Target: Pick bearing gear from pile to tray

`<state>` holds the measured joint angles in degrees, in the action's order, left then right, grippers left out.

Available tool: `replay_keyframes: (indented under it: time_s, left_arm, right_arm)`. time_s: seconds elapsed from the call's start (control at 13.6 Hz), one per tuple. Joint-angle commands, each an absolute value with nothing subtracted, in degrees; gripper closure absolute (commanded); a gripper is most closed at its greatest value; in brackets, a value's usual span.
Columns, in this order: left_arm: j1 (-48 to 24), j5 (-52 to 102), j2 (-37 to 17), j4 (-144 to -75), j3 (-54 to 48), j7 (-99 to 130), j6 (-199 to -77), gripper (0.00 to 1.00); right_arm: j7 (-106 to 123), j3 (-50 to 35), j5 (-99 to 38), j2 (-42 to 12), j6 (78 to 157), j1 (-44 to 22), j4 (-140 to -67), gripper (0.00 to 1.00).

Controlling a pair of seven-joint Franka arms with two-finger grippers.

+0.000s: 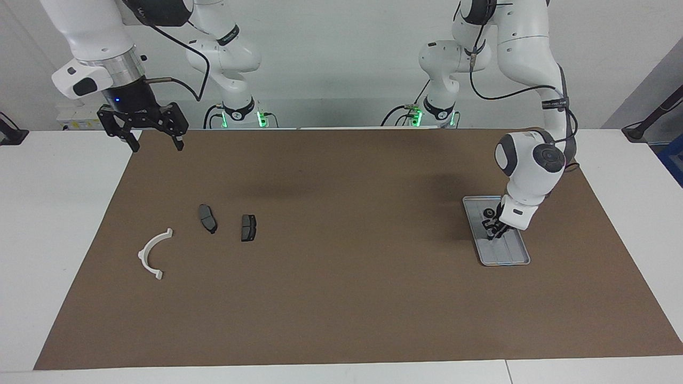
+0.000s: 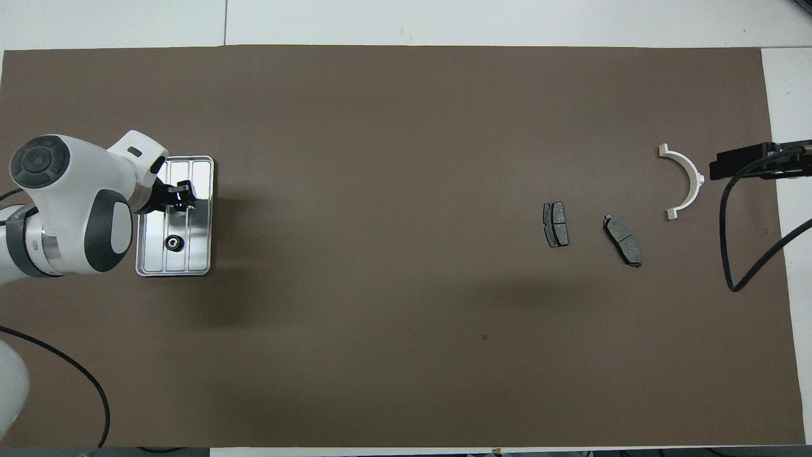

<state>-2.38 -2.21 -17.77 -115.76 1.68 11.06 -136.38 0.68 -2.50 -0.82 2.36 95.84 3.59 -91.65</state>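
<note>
Gear (image 2: 172, 242) lies in tray (image 2: 202, 219) at the left arm's end. Left gripper (image 2: 184, 197) hovers over the tray, jaws seemingly part-open, empty. Right gripper (image 1: 155, 140) waits wide open over the mat (image 2: 380, 349) edge.

- White table (image 1: 48, 213), matte, with a seam near its edge farthest from the robots.
- Brown mat (image 1: 341, 298) spread over most of the tabletop.
- Plain pale wall (image 1: 341, 64) rising at the robots' end.
- Even, soft light; faint shadows on the mat.
</note>
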Motion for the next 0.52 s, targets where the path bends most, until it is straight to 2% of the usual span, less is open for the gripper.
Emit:
replay_keyframes:
  time_s: [0.0, 0.22, 0.44]
  left_arm:
    - [-0.54, -2.9, -12.59, -115.84, 1.32, 10.02, -130.98, 0.0]
    - [-0.09, -2.9, -5.47, -114.35, 1.23, 10.02, -120.1, 0.0]
    - [-0.26, -2.46, -2.38, -108.74, 1.14, 9.93, -107.44, 0.0]
  right_arm:
    - [0.18, -3.25, -1.23, 2.64, 96.33, 4.66, -92.37, 0.0]
    - [0.26, -3.25, -1.23, 2.64, 96.15, 4.75, -92.37, 0.0]
    - [0.44, -3.25, -1.23, 2.81, 96.15, 4.83, -92.37, 0.0]
